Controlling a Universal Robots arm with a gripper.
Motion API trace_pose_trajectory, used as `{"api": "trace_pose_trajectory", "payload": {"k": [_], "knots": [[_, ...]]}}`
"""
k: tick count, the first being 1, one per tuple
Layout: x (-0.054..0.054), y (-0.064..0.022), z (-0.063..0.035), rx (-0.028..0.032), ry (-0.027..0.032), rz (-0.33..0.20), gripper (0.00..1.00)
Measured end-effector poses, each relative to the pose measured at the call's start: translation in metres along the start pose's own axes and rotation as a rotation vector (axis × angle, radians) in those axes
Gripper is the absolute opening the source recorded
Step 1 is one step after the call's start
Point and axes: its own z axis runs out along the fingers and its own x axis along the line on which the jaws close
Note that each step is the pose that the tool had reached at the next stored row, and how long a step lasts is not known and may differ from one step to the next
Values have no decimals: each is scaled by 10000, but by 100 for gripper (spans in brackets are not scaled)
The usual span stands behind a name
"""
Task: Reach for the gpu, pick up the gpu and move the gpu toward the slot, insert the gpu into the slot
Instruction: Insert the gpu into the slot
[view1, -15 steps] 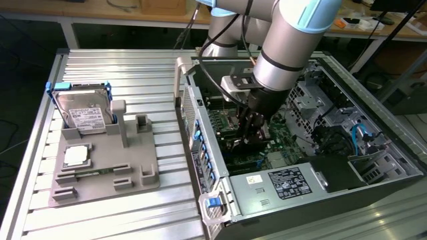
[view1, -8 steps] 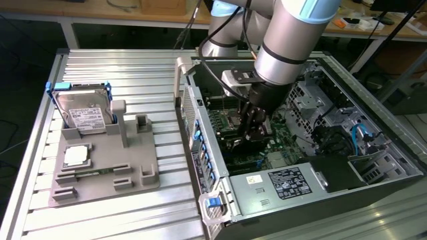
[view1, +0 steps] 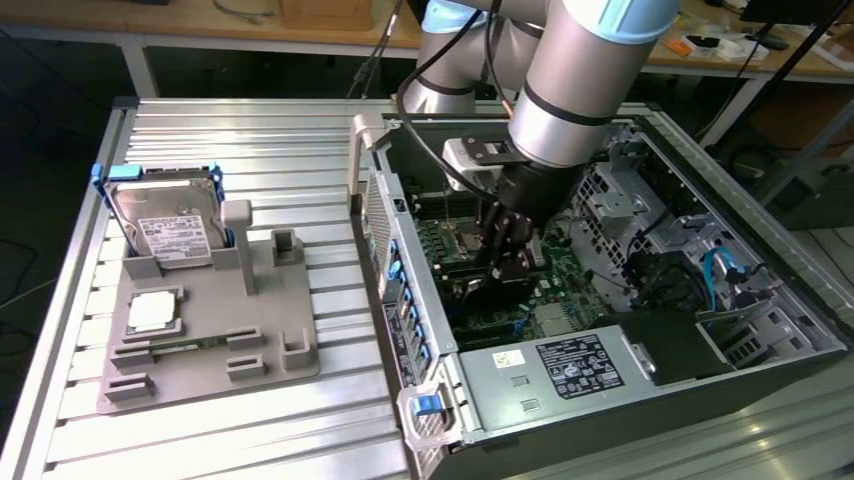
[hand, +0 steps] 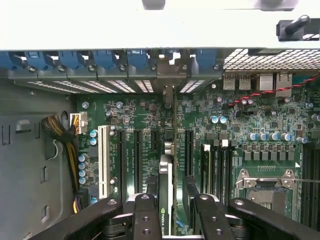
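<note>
Green motherboard is seen inside the open case, right half of the exterior frame. The gpu stands edge-on between the part-open fingers, lower centre of the wrist frame, over the slots. The hard drive is left on the tabletop, exterior left.

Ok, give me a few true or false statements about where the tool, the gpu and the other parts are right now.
1. The tool is down inside the open computer case. True.
2. The gpu lies on the grey holder tray. False: it stands edge-on between the tool's fingers, over the motherboard.
3. The hard drive stands in the tray. True.
4. The processor chip sits in the motherboard socket. False: it rests on the tray.
</note>
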Motion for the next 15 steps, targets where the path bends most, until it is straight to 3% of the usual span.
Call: {"api": "trace_pose_trajectory", "payload": {"k": [10, 12, 13, 14, 15], "knots": [[-7, 0, -1, 0, -8, 0, 34], [-10, 0, 0, 0, -22, 0, 11], [-10, 0, 0, 0, -22, 0, 11], [-11, 80, 2, 22, -22, 1, 11], [-10, 81, 2, 22, -22, 1, 11]]}}
